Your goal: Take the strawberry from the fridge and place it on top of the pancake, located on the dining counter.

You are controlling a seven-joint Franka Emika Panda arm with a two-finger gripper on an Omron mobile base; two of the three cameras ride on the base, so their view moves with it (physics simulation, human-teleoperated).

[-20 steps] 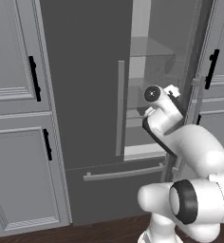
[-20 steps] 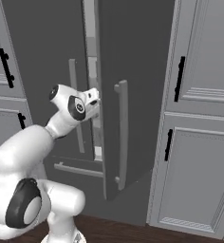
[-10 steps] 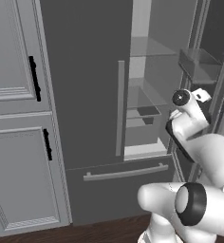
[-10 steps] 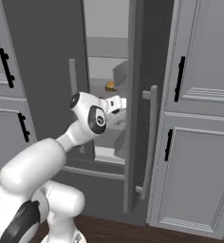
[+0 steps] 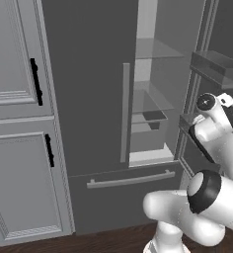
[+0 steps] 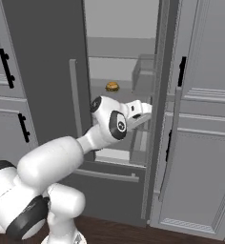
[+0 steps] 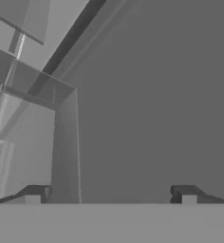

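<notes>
1. Fridge [image 6: 47, 62] right door [image 6: 157, 119] stands swung wide, giving access to the shelves.
2. Gripper [image 6: 144, 114], jaws apart and empty, sits against the door's inner face.
3. Strawberry unseen; a burger [image 6: 112, 86] rests at 12 o'clock above the gripper.

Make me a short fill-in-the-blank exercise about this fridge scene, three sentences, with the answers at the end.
1. The right door of the fridge stands ____.
2. The small round brown thing on a fridge shelf is a ____.
3. The fingers of the hand stand ____, with nothing between them.

Missing words: open; burger; apart
</notes>
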